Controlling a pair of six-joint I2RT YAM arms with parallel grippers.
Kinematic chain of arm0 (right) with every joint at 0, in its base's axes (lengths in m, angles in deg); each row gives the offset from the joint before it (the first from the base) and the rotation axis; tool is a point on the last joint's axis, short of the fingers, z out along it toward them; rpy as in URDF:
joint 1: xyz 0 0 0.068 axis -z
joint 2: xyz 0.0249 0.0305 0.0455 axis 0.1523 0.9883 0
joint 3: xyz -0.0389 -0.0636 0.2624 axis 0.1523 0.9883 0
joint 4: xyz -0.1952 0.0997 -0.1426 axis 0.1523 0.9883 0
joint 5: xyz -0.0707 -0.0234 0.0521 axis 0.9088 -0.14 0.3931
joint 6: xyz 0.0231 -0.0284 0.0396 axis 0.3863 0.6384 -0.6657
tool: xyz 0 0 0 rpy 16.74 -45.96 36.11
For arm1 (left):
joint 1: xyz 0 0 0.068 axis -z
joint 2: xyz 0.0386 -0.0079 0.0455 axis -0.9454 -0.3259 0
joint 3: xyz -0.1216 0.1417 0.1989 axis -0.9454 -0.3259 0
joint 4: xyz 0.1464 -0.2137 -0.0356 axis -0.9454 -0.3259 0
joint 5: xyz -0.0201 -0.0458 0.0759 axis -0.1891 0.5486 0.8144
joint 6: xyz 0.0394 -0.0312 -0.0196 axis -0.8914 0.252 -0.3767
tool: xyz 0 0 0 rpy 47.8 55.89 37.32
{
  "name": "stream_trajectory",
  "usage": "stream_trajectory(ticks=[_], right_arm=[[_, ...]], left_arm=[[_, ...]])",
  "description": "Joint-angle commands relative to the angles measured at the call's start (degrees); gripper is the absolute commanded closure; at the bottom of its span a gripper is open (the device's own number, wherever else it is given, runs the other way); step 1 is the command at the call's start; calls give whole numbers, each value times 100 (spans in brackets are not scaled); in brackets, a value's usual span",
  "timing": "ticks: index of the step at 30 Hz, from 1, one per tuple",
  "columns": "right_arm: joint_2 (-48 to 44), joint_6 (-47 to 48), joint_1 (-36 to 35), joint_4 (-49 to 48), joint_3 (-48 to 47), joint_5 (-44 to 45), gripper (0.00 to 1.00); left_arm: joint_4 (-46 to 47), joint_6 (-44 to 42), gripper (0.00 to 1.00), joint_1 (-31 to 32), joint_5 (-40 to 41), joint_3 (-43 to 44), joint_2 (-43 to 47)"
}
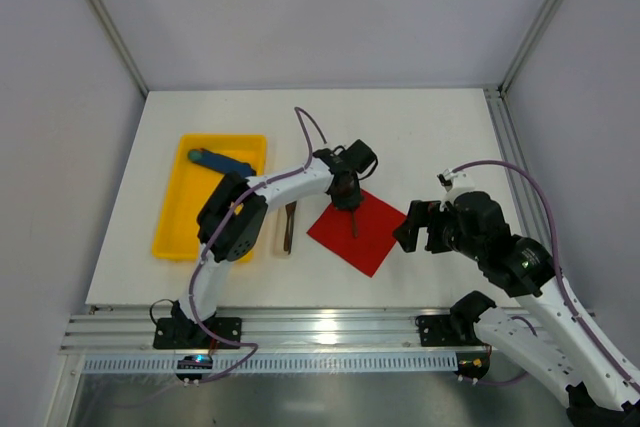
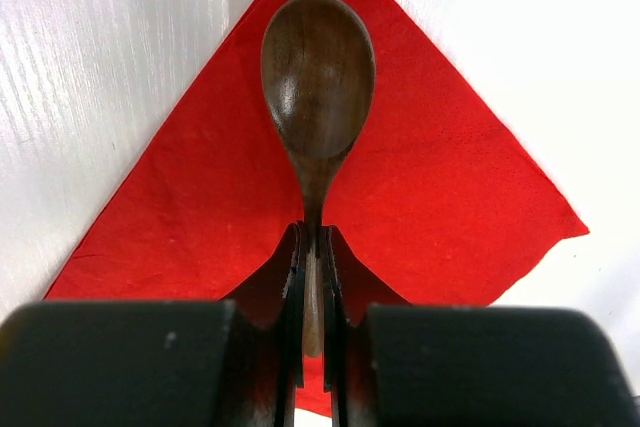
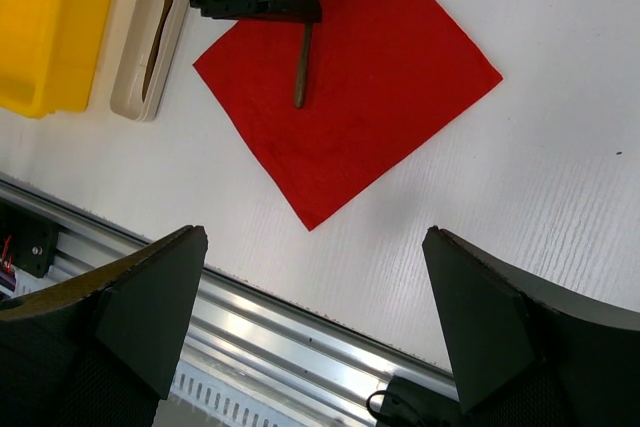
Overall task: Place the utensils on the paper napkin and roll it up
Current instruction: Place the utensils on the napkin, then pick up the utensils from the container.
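Note:
The red paper napkin (image 1: 370, 240) lies flat on the white table like a diamond. My left gripper (image 1: 347, 195) hovers over its far corner, shut on the handle of a dark wooden spoon (image 2: 318, 87). The spoon's bowl rests over the napkin (image 2: 200, 197) and points toward its far corner. The right wrist view shows that spoon (image 3: 303, 62) slanting down onto the napkin (image 3: 390, 77). Another brown utensil (image 1: 289, 227) lies in a narrow cream holder (image 1: 279, 239) to the left of the napkin. My right gripper (image 1: 420, 229) stands open just right of the napkin, with nothing between its fingers (image 3: 160, 287).
A yellow tray (image 1: 180, 222) at the left holds a blue stick with a teal end (image 1: 222, 161). The aluminium rail (image 3: 300, 337) runs along the table's near edge, below the right gripper. Grey walls enclose the table at the back and on both sides.

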Motion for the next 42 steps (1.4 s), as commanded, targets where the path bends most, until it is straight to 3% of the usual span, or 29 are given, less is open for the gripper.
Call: stream_trajectory(ticks=[1,7,15,24,32,37,42], right_arm=[[-46,78,-21,-55,-134,72,0],[-37,87,-21,-72,-125,72,0],[-37,87,-21,-72,-134,72,0],[-28,87,-21,-72,-134,80,0],[16,113,-29,-46,-195,45,0],[7,95,-21,-72,-151,36,0],[51,87,-29,-107,-125,45,0]], left_arm=[[144,58,100,7,9,26,-64],[161,6,99,7,-26,26,-91],[82,-73,82,16,9,35,-3],[-93,-222,74,25,26,175,225],[-1445,-1022,72,-72,1274,660,1103],[-1720,-1479,73,-299,1749,-306,1684],[-931,-1717,73,-748,1154,-1807,2369]])
